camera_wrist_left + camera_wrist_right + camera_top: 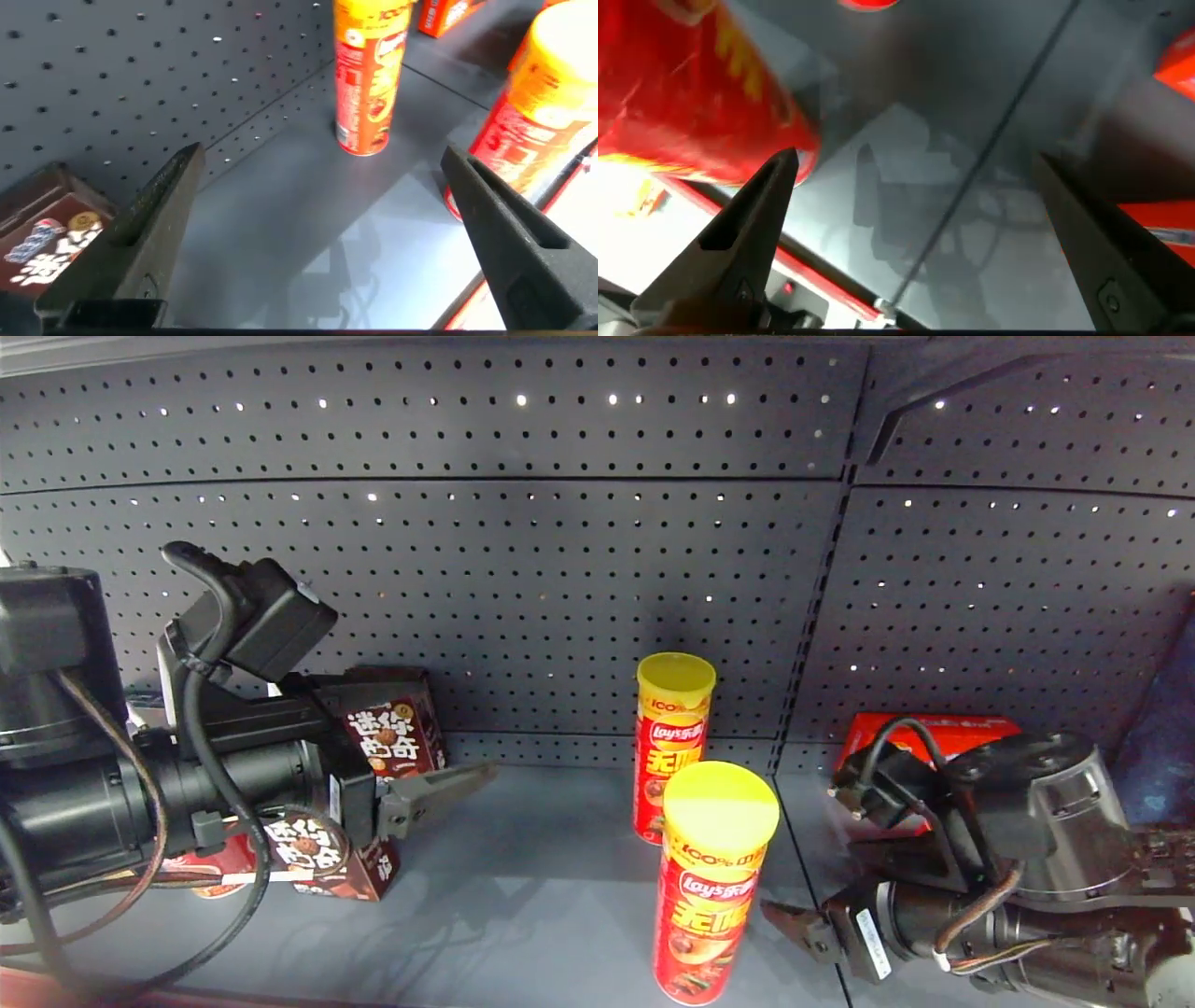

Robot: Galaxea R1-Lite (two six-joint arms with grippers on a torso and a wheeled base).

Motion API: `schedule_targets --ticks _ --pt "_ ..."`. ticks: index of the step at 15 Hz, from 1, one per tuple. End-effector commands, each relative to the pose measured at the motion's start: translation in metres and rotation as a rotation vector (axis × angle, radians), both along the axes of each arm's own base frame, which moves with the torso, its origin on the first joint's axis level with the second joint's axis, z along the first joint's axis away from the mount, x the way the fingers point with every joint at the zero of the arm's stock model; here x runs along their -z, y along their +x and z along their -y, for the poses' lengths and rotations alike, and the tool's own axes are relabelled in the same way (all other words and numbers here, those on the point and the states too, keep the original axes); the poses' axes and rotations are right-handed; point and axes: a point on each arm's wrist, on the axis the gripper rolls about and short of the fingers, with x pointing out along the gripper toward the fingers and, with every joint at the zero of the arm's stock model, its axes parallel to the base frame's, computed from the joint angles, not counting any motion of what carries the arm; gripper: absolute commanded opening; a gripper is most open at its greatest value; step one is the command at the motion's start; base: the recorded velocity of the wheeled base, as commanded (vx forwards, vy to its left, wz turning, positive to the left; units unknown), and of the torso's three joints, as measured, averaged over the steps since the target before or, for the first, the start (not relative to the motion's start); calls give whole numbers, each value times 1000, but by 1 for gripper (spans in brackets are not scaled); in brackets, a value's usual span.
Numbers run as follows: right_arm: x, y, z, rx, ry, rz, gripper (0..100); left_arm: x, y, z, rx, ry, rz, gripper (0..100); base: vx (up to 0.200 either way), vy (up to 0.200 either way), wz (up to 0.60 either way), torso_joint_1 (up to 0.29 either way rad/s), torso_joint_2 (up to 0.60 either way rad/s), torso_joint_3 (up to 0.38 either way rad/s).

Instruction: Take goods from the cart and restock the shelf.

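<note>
One chip can (714,887) upright on shelf (523,887), just beside spread right gripper (915,159), left gripper (322,154) spread, well apart.

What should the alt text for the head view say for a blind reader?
Two red chip cans with yellow lids stand upright on a grey shelf. The open left gripper is beside brown snack boxes; the open right gripper is beside the nearer can.

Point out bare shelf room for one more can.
Widest bare patch: shelf between the brown boxes and the back can. Narrower strip between the front can and the red box. Crowded at the far left, around the boxes.
</note>
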Motion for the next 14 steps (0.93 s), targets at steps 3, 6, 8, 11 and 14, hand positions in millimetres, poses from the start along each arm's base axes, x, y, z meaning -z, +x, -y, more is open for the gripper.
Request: schedule_targets --ticks 3,6,8,11,14 --pt "13 2 -14 -32 -35 -38 100 -1 2 -4 -18 0 8 100 0 0 0 0 0 0" --pt "17 4 -19 -41 -32 -33 100 0 2 -4 -20 0 4 100 0 0 0 0 0 0" --pt "18 2 -20 -49 -34 -35 100 1 2 -4 -18 0 2 100 0 0 0 0 0 0" --pt "19 1 -19 -48 -36 -38 100 1 2 -4 -18 1 0 100 0 0 0 0 0 0" --pt "19 2 -18 -42 -37 -40 100 3 2 -5 -17 2 -5 100 0 0 0 0 0 0"
